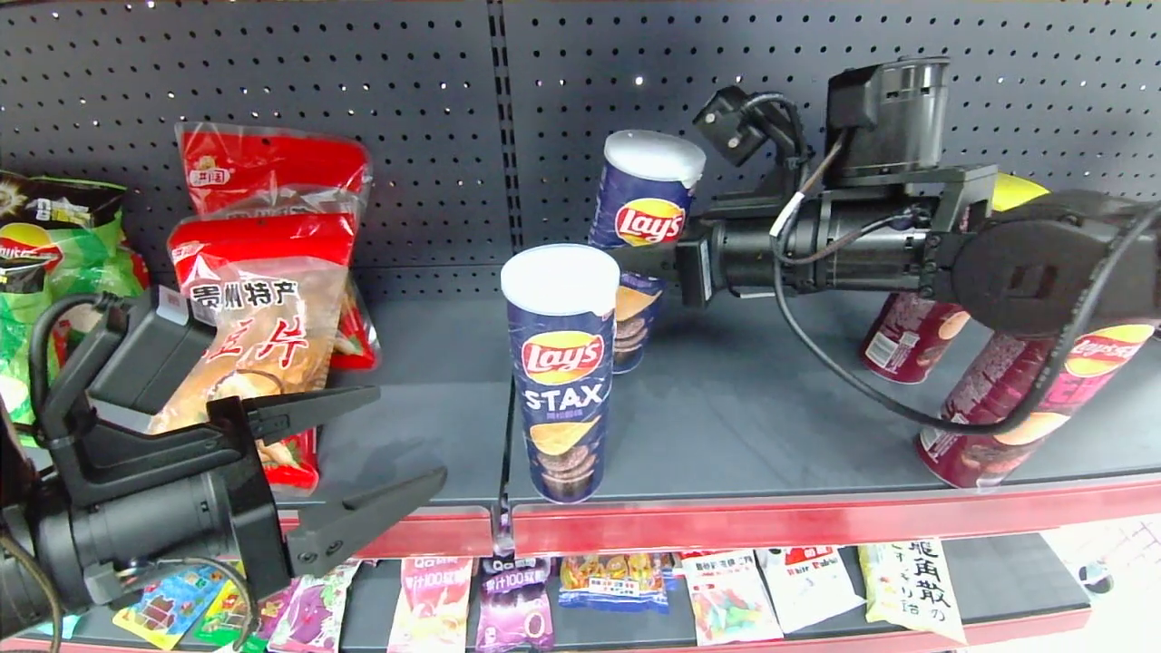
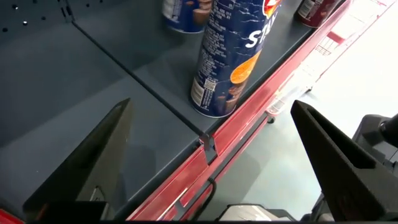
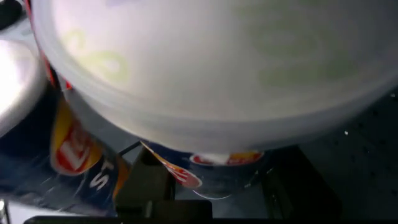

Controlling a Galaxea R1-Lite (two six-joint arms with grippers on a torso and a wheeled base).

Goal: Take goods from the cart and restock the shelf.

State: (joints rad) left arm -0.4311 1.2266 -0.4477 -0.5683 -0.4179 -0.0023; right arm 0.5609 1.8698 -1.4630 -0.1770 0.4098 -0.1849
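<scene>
Two blue chip cans with white lids stand on the grey shelf (image 1: 762, 417). The front can (image 1: 562, 372) is upright near the red shelf edge. The rear can (image 1: 646, 209) leans slightly near the pegboard, with my right gripper (image 1: 655, 268) shut on its middle from the right. In the right wrist view its white lid (image 3: 211, 62) sits close in front of the lens, above my right gripper (image 3: 211, 193). My left gripper (image 1: 408, 435) hangs open before the shelf edge, left of the front can and holding nothing. The left wrist view has its left gripper (image 2: 211, 106) spread wide, with the front can (image 2: 227, 62) beyond.
Red snack bags (image 1: 263, 299) and a green bag (image 1: 45, 263) fill the shelf's left part. Maroon chip cans (image 1: 1007, 408) lean at the right behind my right arm. Small packets (image 1: 635, 589) line the lower shelf. Bare shelf floor lies between the blue and maroon cans.
</scene>
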